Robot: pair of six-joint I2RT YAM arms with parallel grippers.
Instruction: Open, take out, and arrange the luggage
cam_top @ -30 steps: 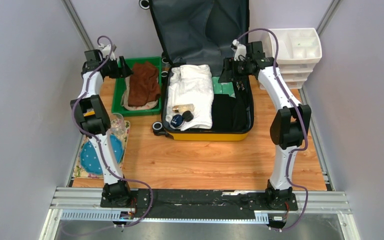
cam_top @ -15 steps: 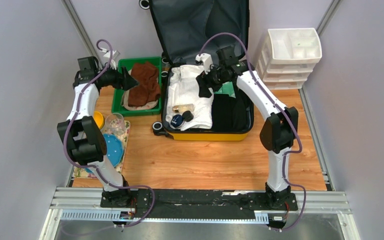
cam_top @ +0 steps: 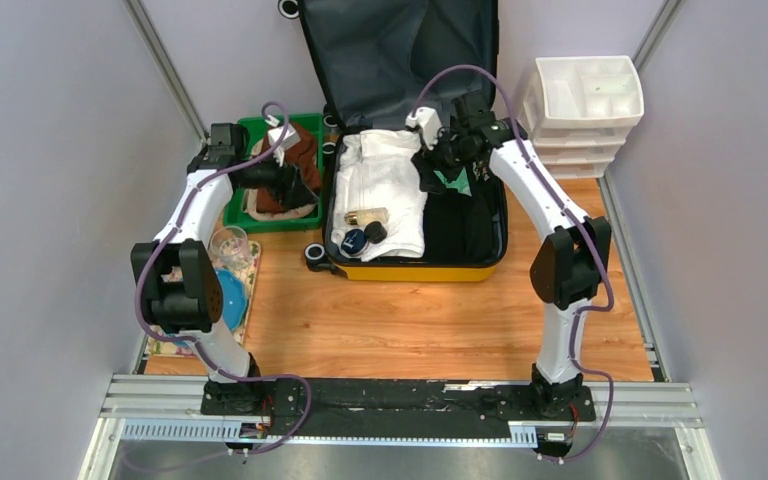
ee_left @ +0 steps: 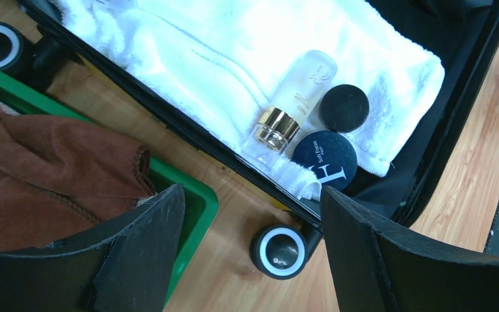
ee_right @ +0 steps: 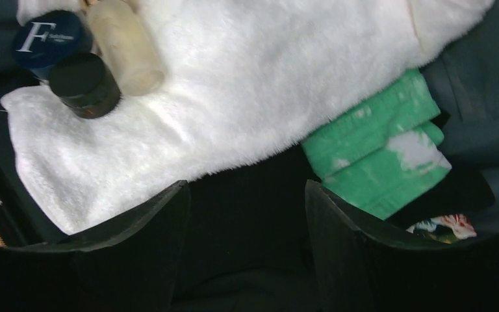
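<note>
Luggage point(cam_top: 415, 271) open for unpacking; left gripper point(cam_top: 286, 181) spread by green tray point(ee_left: 198, 195), right gripper point(cam_top: 438, 166) spread above black clothes point(cam_top: 452, 225), ready to grab

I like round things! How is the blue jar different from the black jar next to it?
The blue jar has a white F on its lid; the black jar has a plain lid. The blue jar looks wider than the black jar. The blue jar sits at the edge of the white towel, the black jar further on it. Both are round, beside the gold-capped bottle.
</note>
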